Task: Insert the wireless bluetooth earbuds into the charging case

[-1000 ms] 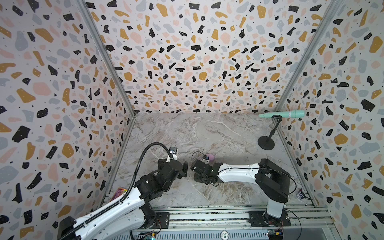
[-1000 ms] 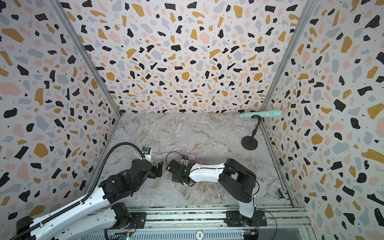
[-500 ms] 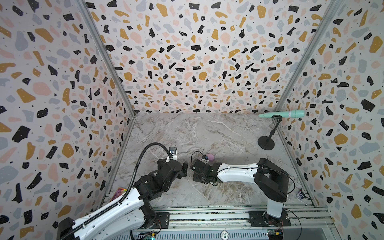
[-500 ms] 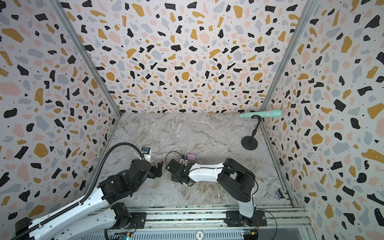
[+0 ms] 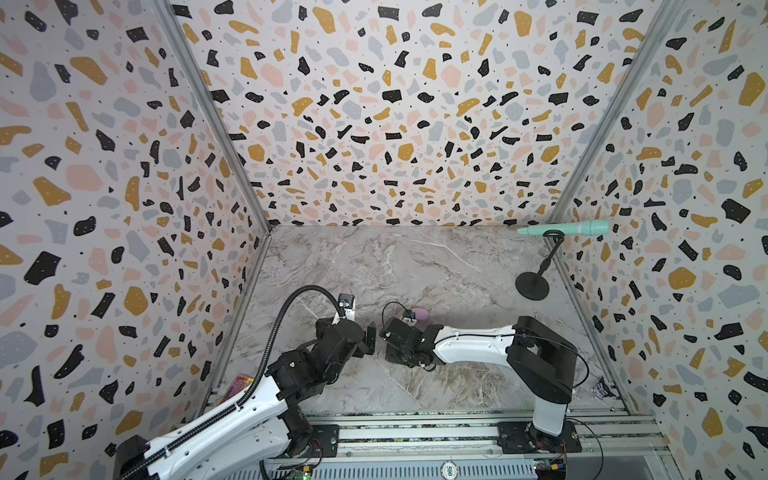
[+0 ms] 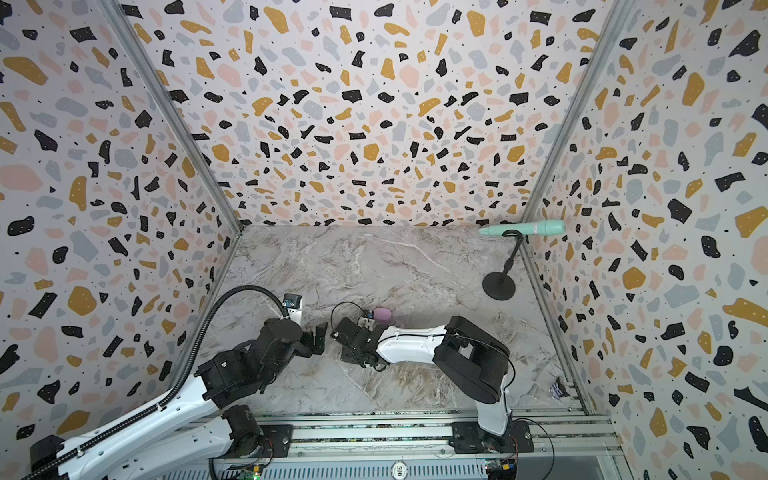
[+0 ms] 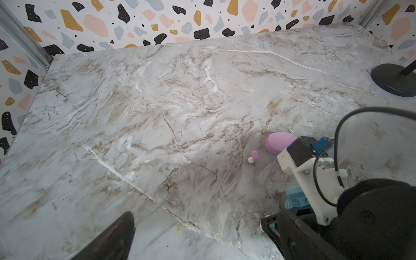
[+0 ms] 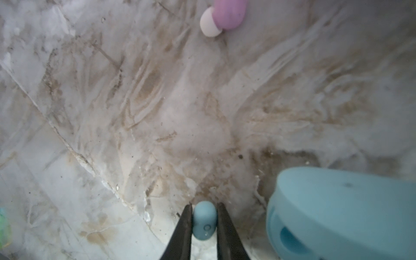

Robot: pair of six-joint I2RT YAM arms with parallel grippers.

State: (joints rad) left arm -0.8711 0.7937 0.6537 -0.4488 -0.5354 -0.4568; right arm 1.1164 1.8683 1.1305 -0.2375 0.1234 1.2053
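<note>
Right gripper (image 8: pixel 204 204) is at the grab step. In the right wrist view its two black jaws are pinched in on either side of a light blue earbud (image 8: pixel 204 221), touching both sides as far as I can tell. The bud sits low by the table (image 5: pixel 415 266), but I can't say whether it's off the marble. All of this is near the middle of the table's front edge. The blue charging case (image 8: pixel 337 213) is just beside the bud and looks open, with a recess showing on the side facing the camera. The left gripper (image 5: pixel 368 341) hangs spread wide with nothing in it, close to the right one in both top views. A pink earbud (image 7: pixel 254 154) lies loose on the table next to the pink case (image 7: pixel 279 141), a little further back. My guess for the next move: lift the blue bud cleanly, carry it the short hop over to the blue case, line it up with a socket and press it in. It's tiny and rounded, so it could easily twist or squirt out of those thin jaws.
</note>
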